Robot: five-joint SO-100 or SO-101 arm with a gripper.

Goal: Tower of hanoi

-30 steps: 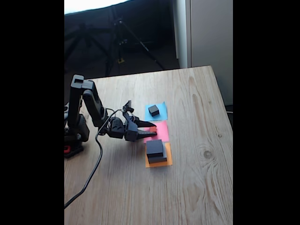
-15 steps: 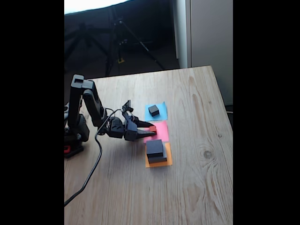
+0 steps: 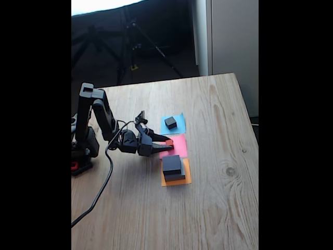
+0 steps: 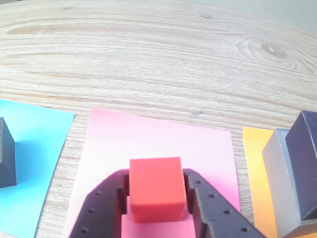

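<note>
The hand (image 4: 154, 198) is clamped on the tiny red plastic cube (image 4: 156, 188), one finger on each side face, over the pink paper square (image 4: 158, 144). At 3 o'clock, the medium black block (image 4: 303, 163) sits stacked on the large grey block (image 4: 282, 183).

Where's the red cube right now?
In the wrist view the red cube sits between the gripper fingers over the pink paper square.

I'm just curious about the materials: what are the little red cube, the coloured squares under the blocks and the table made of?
The red cube looks like matte plastic: flat colour, crisp edges. The pink square seems to be thin paper, lying flat. The table shows wood grain and a knot, though whether it is solid or veneer is unclear.
</note>
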